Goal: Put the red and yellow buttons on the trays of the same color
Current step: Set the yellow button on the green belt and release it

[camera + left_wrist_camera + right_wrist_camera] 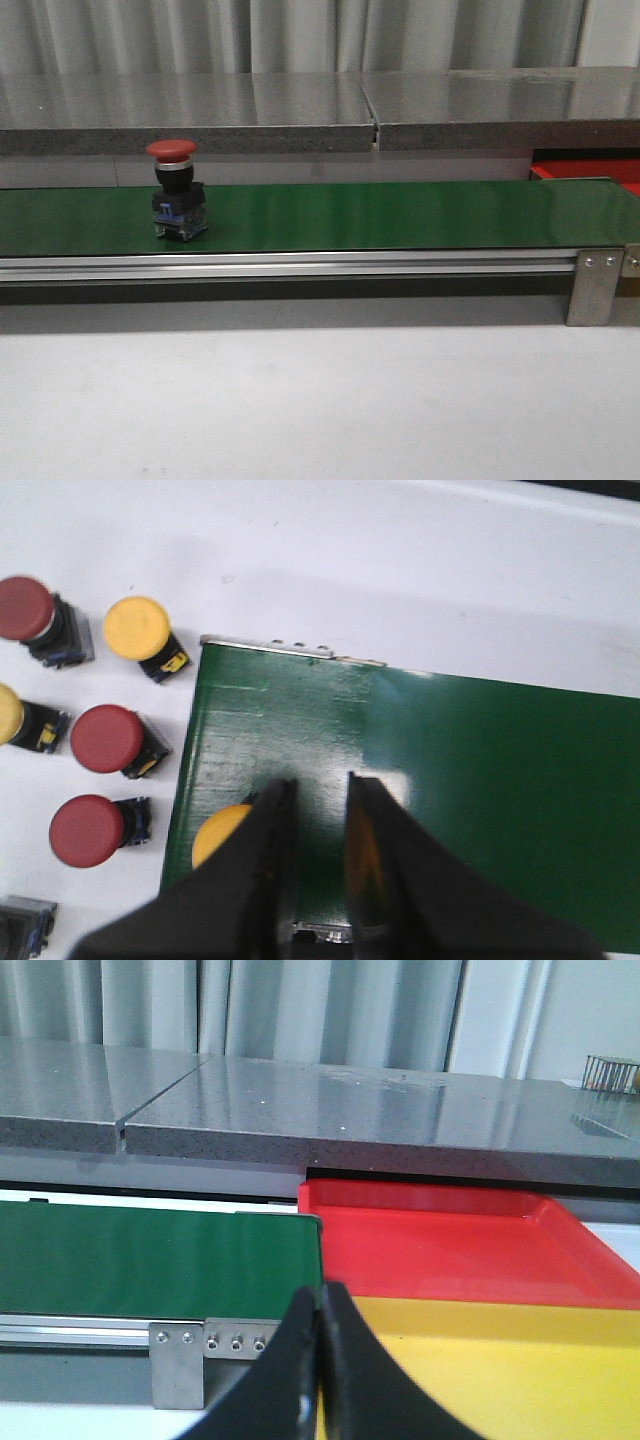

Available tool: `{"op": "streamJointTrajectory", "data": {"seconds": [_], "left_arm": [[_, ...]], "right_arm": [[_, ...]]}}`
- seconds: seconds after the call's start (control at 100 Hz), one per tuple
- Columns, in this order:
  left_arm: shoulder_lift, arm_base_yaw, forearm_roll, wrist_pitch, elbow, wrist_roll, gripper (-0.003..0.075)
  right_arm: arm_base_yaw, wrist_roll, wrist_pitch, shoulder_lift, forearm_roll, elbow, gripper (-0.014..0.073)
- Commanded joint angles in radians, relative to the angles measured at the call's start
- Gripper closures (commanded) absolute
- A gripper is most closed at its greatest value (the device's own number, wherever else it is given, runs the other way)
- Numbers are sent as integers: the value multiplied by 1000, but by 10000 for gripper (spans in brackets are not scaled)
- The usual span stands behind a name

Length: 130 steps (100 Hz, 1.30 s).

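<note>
Left wrist view: the left claw (318,798) hangs over the end of the green belt (480,780), its two dark fingers (262,860) a narrow gap apart with nothing between them. Just beside the fingers a yellow button (218,832) sits on the belt's edge, partly hidden. Off the belt, on the white table (400,570), more buttons lie in a loose cluster: a yellow one (137,626), three red ones (107,738), (87,830) and (24,608), and another yellow at the picture's edge (8,714). Over to the right wrist view: the right claw (321,1300) has its fingers pressed together, empty, near the belt's end bracket (180,1365). Beyond it lie the yellow tray (500,1370) and, behind that, the red tray (450,1245). In the front view, one red button (175,190) stands upright on the belt, left of middle.
</note>
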Motion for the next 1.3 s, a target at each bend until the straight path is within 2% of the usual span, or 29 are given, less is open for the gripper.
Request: {"op": "streamJointTrajectory", "data": {"seconds": [0.0,0.11,0.42,0.58,0.65,0.83,1.29], "left_arm": [[-73,-39,-28,-42,-18,26,740],[-104,-97,-28,-65,13,26,739],[-239,-289,62,-296,245,18,740],[-309,-382,255,-370,371,-168,740],[-347,-413,280,-426,432,-202,740],[-469,-435,145,-534,596,-204,740],[-943,-435,119,-539,946,-204,739]], "right_arm": [[-2,0,-79,-15,-13,-10,660],[-2,0,-79,-15,-13,-10,660],[-2,0,-79,-15,-13,-10,660],[-2,0,-79,-15,-13,-10,660],[-2,0,-79,-15,-13,-10,660],[-2,0,-79,-15,-13,-10,660],[-2,0,-79,-15,-13,-10,660]]}}
